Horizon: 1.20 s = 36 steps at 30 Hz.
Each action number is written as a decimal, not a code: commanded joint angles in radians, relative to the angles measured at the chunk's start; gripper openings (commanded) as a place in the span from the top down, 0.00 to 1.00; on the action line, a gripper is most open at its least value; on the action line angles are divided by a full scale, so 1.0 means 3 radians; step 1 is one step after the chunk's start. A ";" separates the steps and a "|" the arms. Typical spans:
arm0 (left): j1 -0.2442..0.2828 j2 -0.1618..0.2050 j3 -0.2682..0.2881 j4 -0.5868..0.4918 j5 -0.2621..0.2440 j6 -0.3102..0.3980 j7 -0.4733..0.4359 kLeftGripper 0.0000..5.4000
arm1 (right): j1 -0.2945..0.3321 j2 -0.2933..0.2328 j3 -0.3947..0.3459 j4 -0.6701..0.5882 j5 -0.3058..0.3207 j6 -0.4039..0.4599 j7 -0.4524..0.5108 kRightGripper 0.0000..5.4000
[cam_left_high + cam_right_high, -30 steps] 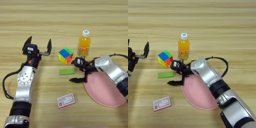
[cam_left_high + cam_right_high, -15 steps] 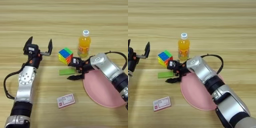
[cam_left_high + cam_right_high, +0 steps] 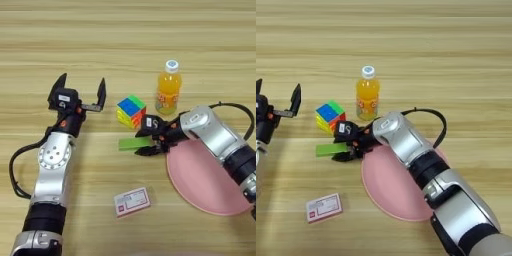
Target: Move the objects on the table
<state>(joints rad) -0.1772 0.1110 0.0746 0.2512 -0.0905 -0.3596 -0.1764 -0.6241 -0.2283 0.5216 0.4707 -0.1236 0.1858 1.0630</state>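
Note:
A flat green block (image 3: pixel 131 144) lies on the table (image 3: pixel 125 45), just below the multicoloured puzzle cube (image 3: pixel 131 111). My right gripper (image 3: pixel 144 141) is closing, low over the table, one finger on each side of the block's right end. The orange-juice bottle (image 3: pixel 168 94) stands upright behind the right arm. Nearer the front lies the red-and-white card box (image 3: pixel 131 201). My left gripper (image 3: pixel 80 90) is open and empty, held up left of the cube.
A big pink round plate (image 3: pixel 212 182) lies at the right, partly under my right forearm. A black cable loops off each arm.
My right gripper has started closing on the green block's right end. The left arm has moved slightly right; the other things have not moved.

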 commanded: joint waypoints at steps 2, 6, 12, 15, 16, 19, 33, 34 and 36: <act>-0.0045 0.0010 0.0007 0.0012 0.0015 -0.0016 0.0011 0.00 | -0.0020 -0.0009 0.0024 0.0003 -0.0030 0.0026 0.0050 0.69; -0.0049 0.0008 0.0006 0.0015 0.0013 -0.0018 0.0010 0.00 | -0.0033 -0.0012 0.0012 0.0003 -0.0031 0.0021 0.0071 0.74; -0.0052 0.0007 0.0006 0.0011 0.0013 -0.0015 0.0011 0.00 | -0.0040 -0.0021 -0.0007 -0.0011 -0.0018 0.0023 0.0085 0.74; -0.0059 0.0008 0.0007 0.0021 0.0011 -0.0018 0.0009 0.00 | -0.0039 -0.0025 -0.0019 -0.0028 -0.0007 0.0021 0.0089 0.74; -0.0060 0.0008 0.0007 0.0021 0.0011 -0.0018 0.0008 0.00 | -0.0036 -0.0026 -0.0027 -0.0041 0.0002 0.0021 0.0089 0.74; -0.0063 0.0009 0.0010 0.0019 0.0009 -0.0016 0.0009 0.00 | -0.0026 -0.0030 -0.0077 -0.0135 0.0049 0.0043 0.0078 0.74; -0.0094 0.0015 0.0019 0.0056 0.0010 -0.0019 0.0013 0.00 | 0.0257 -0.0389 -0.0418 -0.1375 0.0491 0.0459 0.0181 0.74; -0.0096 0.0015 0.0020 0.0058 0.0010 -0.0020 0.0012 0.00 | 0.0285 -0.0427 -0.0449 -0.1449 0.0521 0.0479 0.0179 0.74; -0.0099 0.0017 0.0022 0.0065 0.0007 -0.0021 0.0010 0.00 | 0.0343 -0.0509 -0.0511 -0.1595 0.0588 0.0519 0.0178 0.74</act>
<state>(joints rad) -0.1917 0.1116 0.0766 0.2585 -0.0907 -0.3613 -0.1767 -0.5381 -0.3522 0.3935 0.0425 0.0277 0.3219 1.1186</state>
